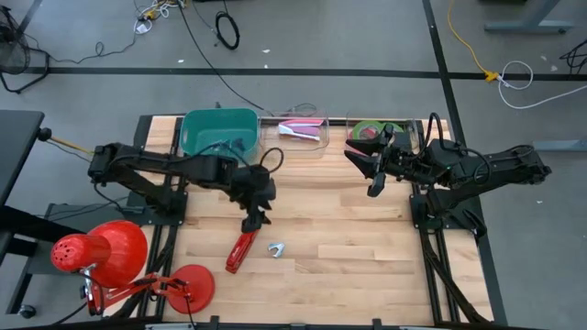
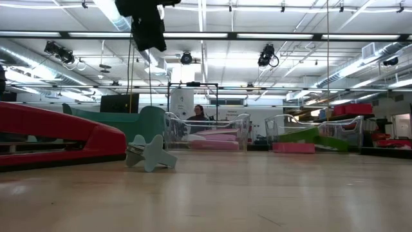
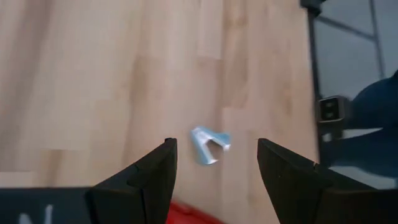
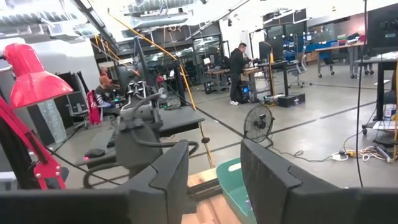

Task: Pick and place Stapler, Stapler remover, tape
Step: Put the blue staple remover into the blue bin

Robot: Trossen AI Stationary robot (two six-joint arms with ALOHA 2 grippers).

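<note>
The red stapler [image 1: 240,252] lies flat on the wooden table near its front, and also shows in the low view [image 2: 58,138]. The small silver-blue staple remover [image 1: 275,248] lies just right of it. My left gripper [image 1: 250,223] hangs open above the stapler's far end. In its wrist view [image 3: 214,155] the remover [image 3: 209,144] shows between the open fingers, well below them. A green tape roll [image 1: 370,128] and a red-pink one [image 2: 293,147] lie in the clear tray [image 1: 413,137] at the far right. My right gripper [image 1: 367,171] is open and empty, in the air beside that tray.
A teal bin [image 1: 218,131] stands at the far left. A clear tray [image 1: 316,145] holding pink items stands at the far middle. A red desk lamp [image 1: 96,252] is at the near left corner. Bare wood lies between the two arms. People are in the room beyond [image 4: 237,65].
</note>
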